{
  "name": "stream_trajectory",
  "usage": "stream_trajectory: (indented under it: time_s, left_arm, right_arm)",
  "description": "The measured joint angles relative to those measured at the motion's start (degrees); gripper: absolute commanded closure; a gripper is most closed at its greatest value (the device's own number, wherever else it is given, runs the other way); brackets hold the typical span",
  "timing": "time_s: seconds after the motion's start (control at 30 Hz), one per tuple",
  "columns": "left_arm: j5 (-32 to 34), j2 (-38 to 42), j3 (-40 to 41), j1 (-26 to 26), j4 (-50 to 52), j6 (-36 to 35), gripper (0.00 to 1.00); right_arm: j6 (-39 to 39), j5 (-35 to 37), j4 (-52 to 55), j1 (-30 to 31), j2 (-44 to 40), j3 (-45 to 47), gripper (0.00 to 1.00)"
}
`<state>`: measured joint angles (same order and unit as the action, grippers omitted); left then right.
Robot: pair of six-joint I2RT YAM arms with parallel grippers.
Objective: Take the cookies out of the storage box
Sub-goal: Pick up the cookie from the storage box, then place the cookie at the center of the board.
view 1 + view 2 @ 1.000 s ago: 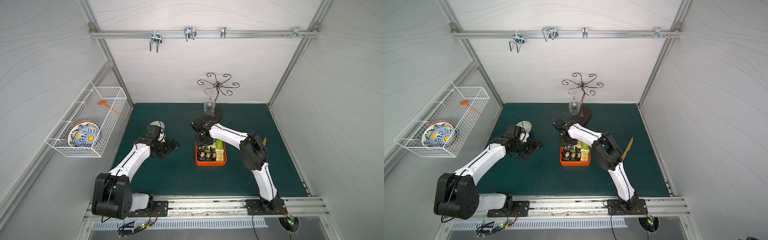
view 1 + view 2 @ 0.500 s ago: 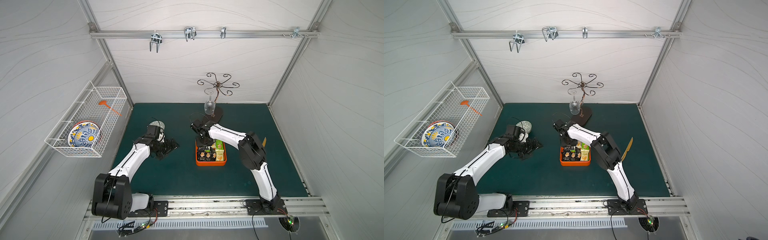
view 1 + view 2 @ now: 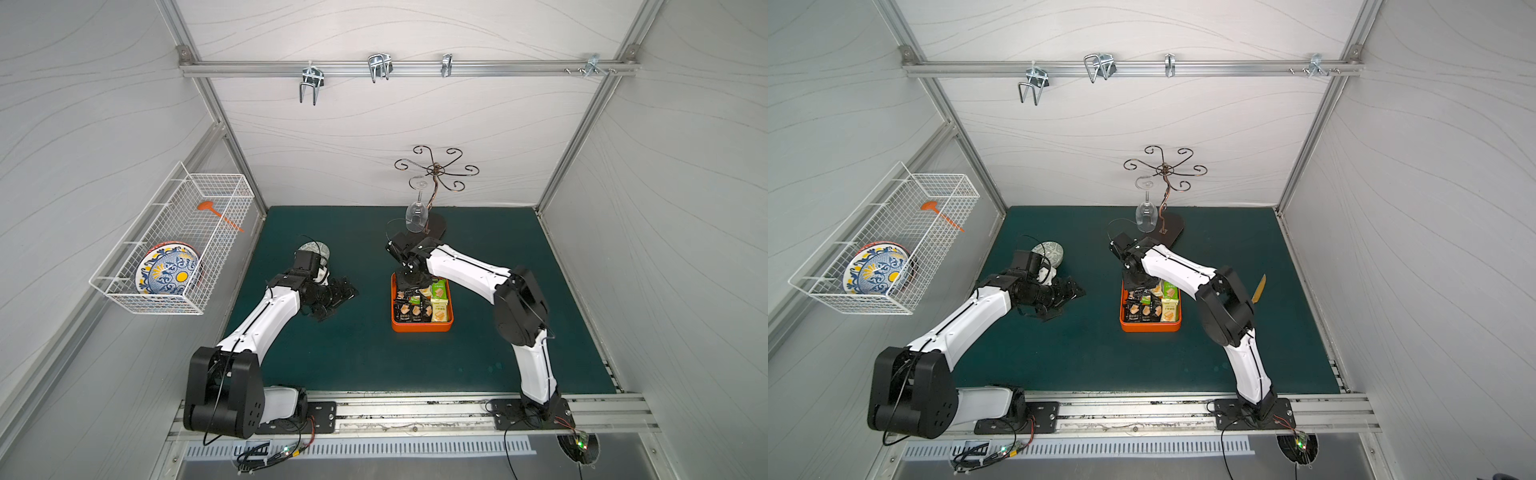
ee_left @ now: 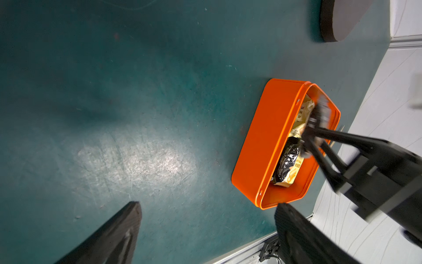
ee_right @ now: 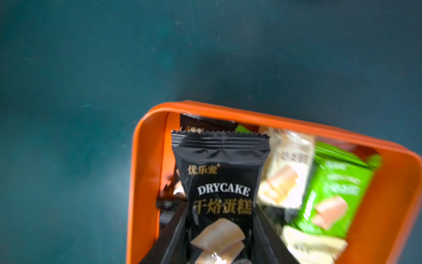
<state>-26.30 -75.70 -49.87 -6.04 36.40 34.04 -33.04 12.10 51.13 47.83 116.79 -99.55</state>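
Green bench (image 3: pixel 365 345), centre frame: right claw (image 5: pixel 220 228) is clenching black DRYCAKE packet (image 5: pixel 221 173) at orange storage box (image 5: pixel 146 160); left claw (image 4: pixel 207 206) hanging released. Slick wrapper likely slipping free.

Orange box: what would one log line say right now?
right gripper: shut on black packet | orange box: other packets inside | left gripper: open, empty

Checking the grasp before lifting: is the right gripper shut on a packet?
Shut: the right gripper clamps the black packet from both sides.
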Motion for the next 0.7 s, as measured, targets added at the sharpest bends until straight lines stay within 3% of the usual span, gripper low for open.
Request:
stream_trajectory:
  time_s: [0.3,0.7]
  left_arm:
    - [0.2,-1.6,-2.0,0.0,0.8,0.0,0.04]
    - [0.5,-1.7,-2.0,0.0,2.3,0.1,0.04]
  right_arm:
    - [1.7,-1.1,-0.3,-7.0,-12.7,6.9,0.56]
    - [10.2,-1.6,-3.3,-23.0,-13.5,13.8,0.56]
